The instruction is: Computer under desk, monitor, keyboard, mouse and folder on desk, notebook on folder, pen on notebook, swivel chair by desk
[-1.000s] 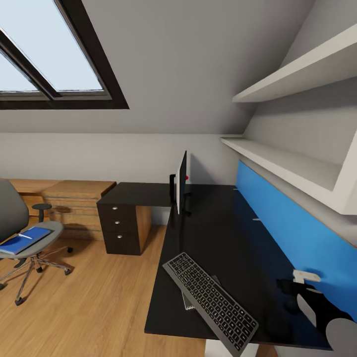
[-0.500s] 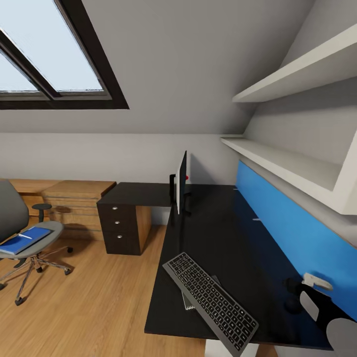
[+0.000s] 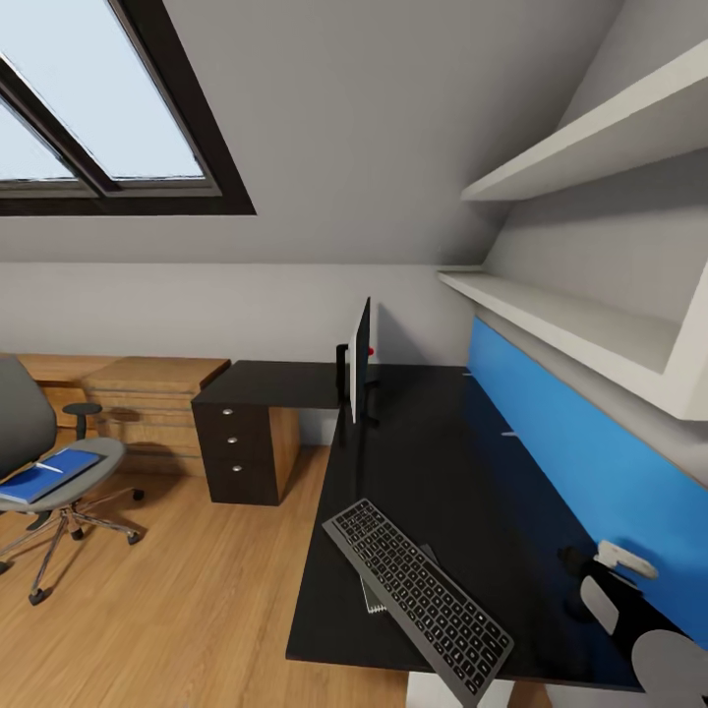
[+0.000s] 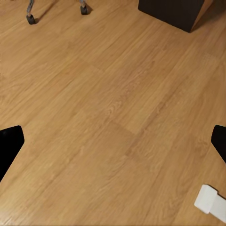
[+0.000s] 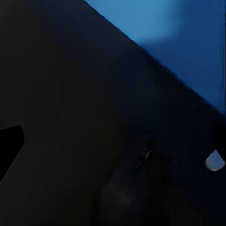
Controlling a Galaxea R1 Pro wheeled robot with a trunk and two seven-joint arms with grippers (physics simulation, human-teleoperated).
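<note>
Right pincer (image 3: pixel 590 562) sat open at lower right over the mouse (image 5: pixel 136 179) on the tabletop (image 3: pixel 442 462); left pincer (image 4: pixel 113 141) was spread over floor. Risk: dark mouse on the black top, near the blue panel (image 3: pixel 590 472), so a misjudged closure could skid it away.

The black desk (image 3: pixel 462 462) carries the monitor (image 3: pixel 359 362), keyboard (image 3: pixel 418 595) and mouse (image 5: pixel 134 188).

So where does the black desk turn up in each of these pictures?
Head view: the desk runs from the centre to the lower right, with the keyboard on it.
Right wrist view: its dark top meets the blue back panel.
Left wrist view: the black block beyond the wooden floor is probably its drawer unit.
Shared landmark: the blue back panel, in the head and right wrist views.
</note>
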